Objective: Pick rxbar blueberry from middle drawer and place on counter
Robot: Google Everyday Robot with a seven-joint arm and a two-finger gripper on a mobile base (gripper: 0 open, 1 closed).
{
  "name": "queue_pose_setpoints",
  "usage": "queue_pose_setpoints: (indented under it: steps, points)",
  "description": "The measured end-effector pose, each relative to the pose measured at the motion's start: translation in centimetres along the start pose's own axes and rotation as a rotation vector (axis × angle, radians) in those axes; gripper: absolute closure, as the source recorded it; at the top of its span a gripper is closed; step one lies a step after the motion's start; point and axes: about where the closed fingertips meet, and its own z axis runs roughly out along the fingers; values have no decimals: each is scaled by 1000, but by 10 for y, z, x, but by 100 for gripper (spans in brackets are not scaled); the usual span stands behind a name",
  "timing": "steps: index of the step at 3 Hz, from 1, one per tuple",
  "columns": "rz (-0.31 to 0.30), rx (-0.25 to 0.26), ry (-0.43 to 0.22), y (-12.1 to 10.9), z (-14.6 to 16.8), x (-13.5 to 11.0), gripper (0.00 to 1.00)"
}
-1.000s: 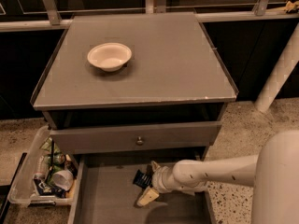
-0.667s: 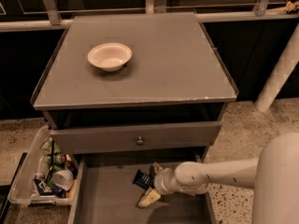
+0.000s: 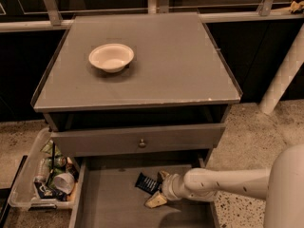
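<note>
Clear plastic bin [image 3: 23, 186], floor left: cans and wrappers inside. Round white bowl [image 3: 111, 57] on the counter [image 3: 180, 65]; the top is flat matte grey with a thin raised rim and a chipped front edge. The middle drawer [image 3: 114, 204] is pulled out, its grey floor visible. The rxbar blueberry [image 3: 146, 183], flat with a dark wrapper, lies on the drawer floor. The gripper [image 3: 159, 189] is low in the drawer, tan fingers [image 3: 156, 201] spread, bar between them, unclamped.

From where I stand, the pincer [image 3: 159, 188] down in the middle drawer [image 3: 109, 203] now sits a touch nearer the drawer's front than a second ago, and slightly further right. The white wrist behind it rides lower too. That brings its spread fingers closer around the right end of the rxbar blueberry [image 3: 146, 183].
</note>
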Motion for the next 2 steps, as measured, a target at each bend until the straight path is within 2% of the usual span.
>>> queue_pose_setpoints:
  steps: [2]
  points:
    - [1,0,0,0,0,0,64]
